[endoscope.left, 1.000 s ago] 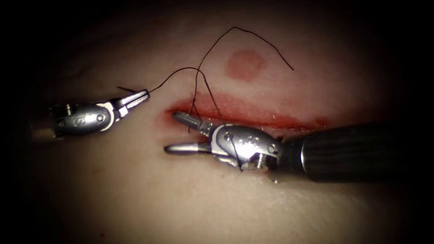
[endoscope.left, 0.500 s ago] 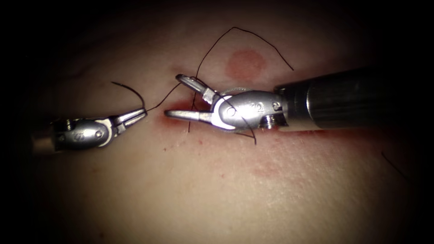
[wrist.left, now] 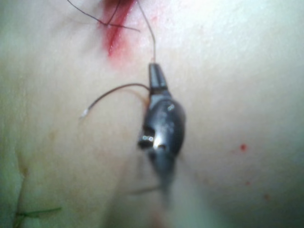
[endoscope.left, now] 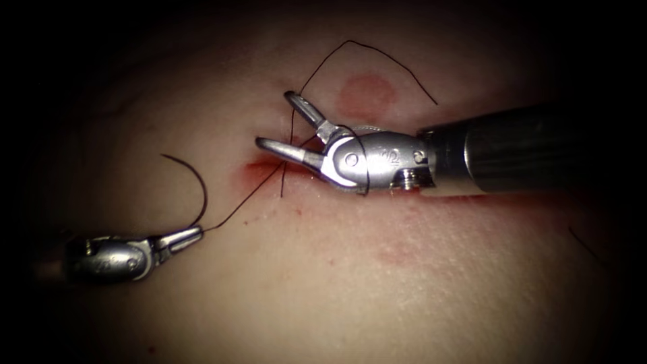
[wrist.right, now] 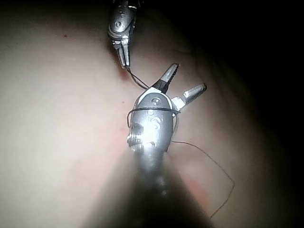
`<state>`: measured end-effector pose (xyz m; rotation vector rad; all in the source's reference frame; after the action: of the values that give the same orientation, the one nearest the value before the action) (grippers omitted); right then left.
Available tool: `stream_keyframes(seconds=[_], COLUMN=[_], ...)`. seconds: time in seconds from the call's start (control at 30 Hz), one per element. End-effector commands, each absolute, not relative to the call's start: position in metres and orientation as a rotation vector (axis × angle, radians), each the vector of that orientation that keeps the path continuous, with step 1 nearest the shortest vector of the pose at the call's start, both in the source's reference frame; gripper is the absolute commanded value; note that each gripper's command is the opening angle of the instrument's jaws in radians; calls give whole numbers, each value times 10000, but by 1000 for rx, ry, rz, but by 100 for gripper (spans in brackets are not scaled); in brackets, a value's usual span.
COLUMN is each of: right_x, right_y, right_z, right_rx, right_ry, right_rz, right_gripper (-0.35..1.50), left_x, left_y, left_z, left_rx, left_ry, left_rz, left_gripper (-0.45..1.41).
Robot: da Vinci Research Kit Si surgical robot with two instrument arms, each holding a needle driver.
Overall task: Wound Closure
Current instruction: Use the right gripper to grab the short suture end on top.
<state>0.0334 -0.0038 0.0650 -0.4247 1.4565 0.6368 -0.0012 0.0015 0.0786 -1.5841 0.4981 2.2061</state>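
My left tool (endoscope.left: 195, 233) lies left of and below the cut, shut on the curved needle (endoscope.left: 202, 189) near its thread end. The needle arcs up free of the tissue (endoscope.left: 323, 290). Thread (endoscope.left: 242, 199) runs from the jaws up to the cut's left end (endoscope.left: 259, 167). My right tool (endoscope.left: 273, 120) lies over the cut with open jaws that hold nothing, and a loop of thread (endoscope.left: 367, 168) wraps its body. In the left wrist view the left tool (wrist.left: 155, 71) holds the needle (wrist.left: 109, 92). The right wrist view shows the open right tool (wrist.right: 187, 78) with thread (wrist.right: 152, 110) round it.
A round red mark (endoscope.left: 365, 94) lies above the cut. The thread's free tail (endoscope.left: 404, 71) arcs over it and ends at the upper right. Red fluid (endoscope.left: 397, 253) stains the tissue below the right tool's shaft (endoscope.left: 526, 155). A short dark strand (endoscope.left: 583, 244) lies at the far right.
The left tool moved down and left with the needle, drawing the thread out. The right tool rose from below the cut to over it, jaws still open, thread looped round its body.
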Motion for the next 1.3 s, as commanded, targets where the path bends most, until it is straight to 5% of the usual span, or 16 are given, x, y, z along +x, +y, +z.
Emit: stream_keyframes(seconds=[0.03, 0.57, 1.3], right_x=[339, 328, 348], right_y=[-43, -21, -15], right_z=[657, 734, 838], right_rx=[-387, -153, -6], right_ry=[1418, 972, 862], right_rz=[666, 1057, 1100], right_gripper=[145, 146, 126], left_x=[-18, -22, -21], left_y=[9, -9, -15], left_z=[790, 764, 745], left_rx=[-1584, -1579, -1582], left_ry=[496, 486, 512], left_rz=[2205, 2206, 2231], left_gripper=[-35, -35, -35])
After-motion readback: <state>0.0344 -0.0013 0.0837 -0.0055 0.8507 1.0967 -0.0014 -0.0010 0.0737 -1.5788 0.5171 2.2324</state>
